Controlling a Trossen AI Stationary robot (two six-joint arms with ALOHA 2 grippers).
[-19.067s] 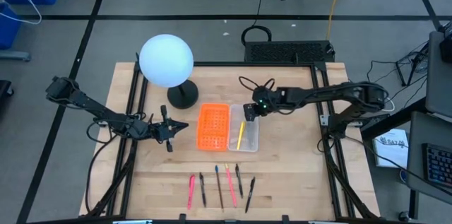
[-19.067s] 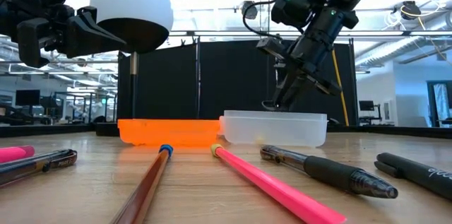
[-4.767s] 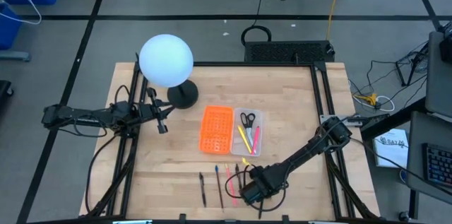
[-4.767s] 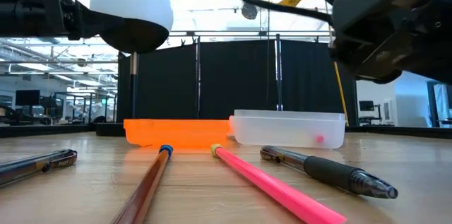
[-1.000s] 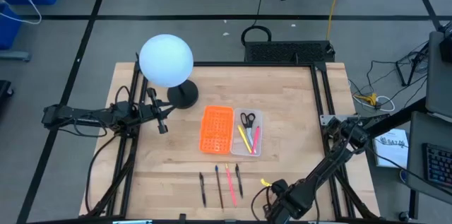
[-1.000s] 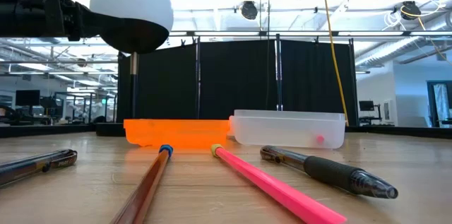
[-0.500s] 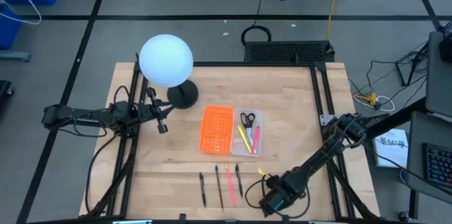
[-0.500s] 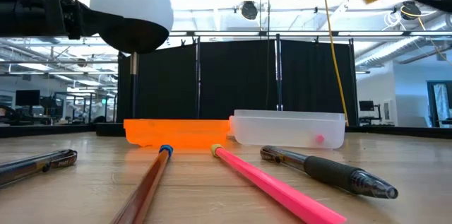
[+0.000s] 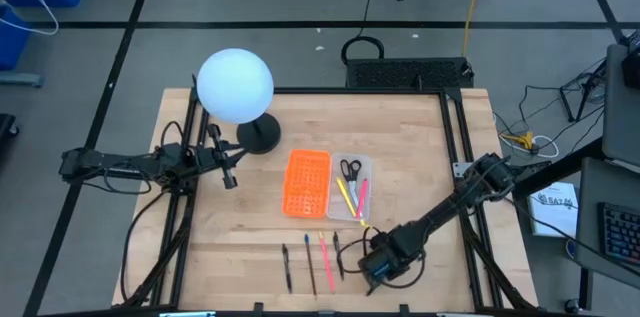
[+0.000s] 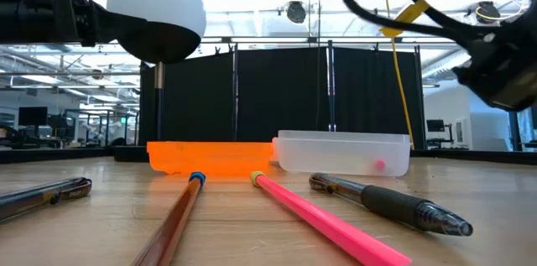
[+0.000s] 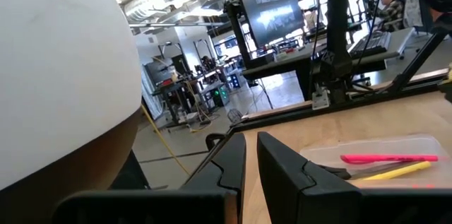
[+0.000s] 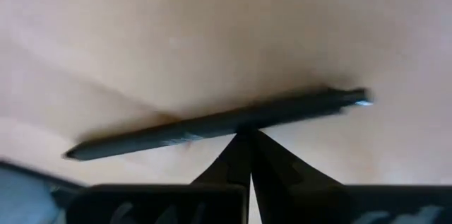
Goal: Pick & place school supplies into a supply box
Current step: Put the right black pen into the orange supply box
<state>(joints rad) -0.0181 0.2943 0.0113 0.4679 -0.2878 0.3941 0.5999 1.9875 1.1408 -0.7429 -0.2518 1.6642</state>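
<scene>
Right hand (image 9: 378, 262) closed, gripping a dark pen (image 12: 219, 123) crosswise at the fingertips, low over the bench (image 9: 420, 167) near its front edge, just beside the row of loose pens (image 9: 312, 260). Pen's print too blurred to read. Fingers mostly hidden under the hand in the high view.

Left hand (image 9: 228, 165) waits at the bench's left edge beside the white globe lamp (image 9: 235, 85), fingers (image 11: 282, 167) nearly together, nothing between them.

Supply box (image 9: 366, 189), clear, mid-bench against the orange panel (image 9: 305, 181): holds scissors (image 9: 349, 169), yellow pencil (image 9: 344, 195), pink pen (image 9: 360, 195). Legible writing on a loose pen: PILOT.
</scene>
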